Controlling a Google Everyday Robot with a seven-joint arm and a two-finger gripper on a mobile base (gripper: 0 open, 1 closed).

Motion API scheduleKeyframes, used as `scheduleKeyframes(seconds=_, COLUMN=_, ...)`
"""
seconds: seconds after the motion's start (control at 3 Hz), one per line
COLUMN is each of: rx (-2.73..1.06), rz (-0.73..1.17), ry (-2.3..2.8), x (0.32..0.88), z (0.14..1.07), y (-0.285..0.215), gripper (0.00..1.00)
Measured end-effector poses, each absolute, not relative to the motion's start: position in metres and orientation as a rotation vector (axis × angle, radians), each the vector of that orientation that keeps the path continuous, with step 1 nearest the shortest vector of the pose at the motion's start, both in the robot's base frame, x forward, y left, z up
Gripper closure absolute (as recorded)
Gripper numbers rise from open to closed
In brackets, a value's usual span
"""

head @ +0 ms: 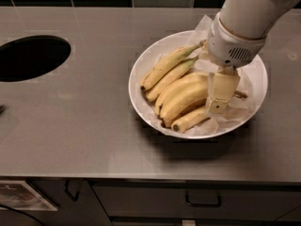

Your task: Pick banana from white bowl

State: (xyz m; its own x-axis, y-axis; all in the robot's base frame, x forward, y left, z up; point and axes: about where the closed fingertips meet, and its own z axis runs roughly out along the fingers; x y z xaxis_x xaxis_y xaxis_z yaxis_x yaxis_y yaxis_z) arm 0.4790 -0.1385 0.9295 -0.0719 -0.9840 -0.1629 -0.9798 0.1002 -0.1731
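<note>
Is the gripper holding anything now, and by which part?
It cannot be told. The gripper is low over the right ends of the bananas, which all lie in the white bowl.

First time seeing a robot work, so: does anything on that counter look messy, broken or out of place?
Nothing spilled or damaged. The bananas lie in the white bowl; only the crinkled paper under them pokes over its far rim. The gripper hangs over the bananas' right ends. The round hole at left looks built in.
</note>
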Motion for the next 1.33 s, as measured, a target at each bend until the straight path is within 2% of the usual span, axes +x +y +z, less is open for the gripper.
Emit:
scheduleKeyframes(seconds=0.67, rx=-1.964, rz=-0.004, ry=2.167, x=0.482, z=0.917, y=-0.141, gripper=0.24)
scheduleKeyframes(seconds=1.33, rx=-1.992, rz=0.022, ry=2.170, x=0.481, z=0.906, y=-0.136, gripper=0.27)
